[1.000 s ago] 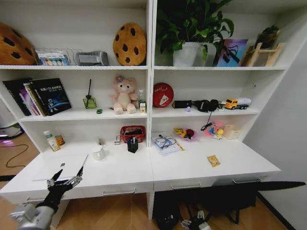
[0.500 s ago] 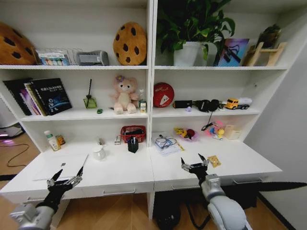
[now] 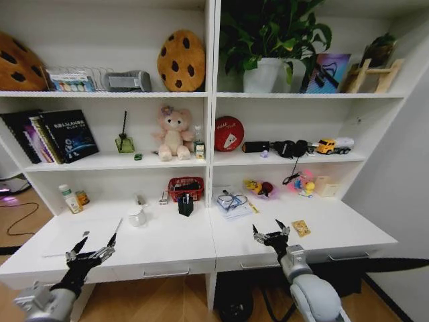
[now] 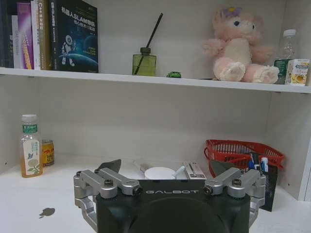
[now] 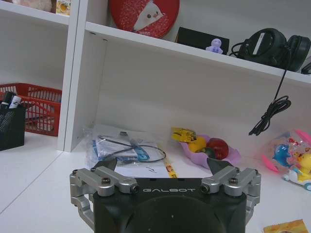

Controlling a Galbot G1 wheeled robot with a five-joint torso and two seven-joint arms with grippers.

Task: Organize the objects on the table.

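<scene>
Right hand [image 3: 271, 234]: your fingers are spread, holding nothing; since a second ago it has risen from under the counter [image 3: 322, 231] edge.
Left hand [image 3: 91, 249]: spread and empty, parked at the front left edge as before.
Snack packet [image 3: 300, 228]: flat on the counter, just right of your right hand.
Meaning: nothing moved yet; the packet looks like your nearest pick.

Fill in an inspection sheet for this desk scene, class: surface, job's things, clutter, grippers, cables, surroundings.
Surface: white desk, mostly bare in front.
Job's things: laptop flat at left; snack packet at right; pens in black holder.
Clutter: red basket, white cup, bagged papers, fruit dish.
Grippers: left gripper and right gripper, both open, at desk's front edge.
Cables: headphone cord hangs off shelf.
Surroundings: shelving with books, pink bear, plant.
</scene>
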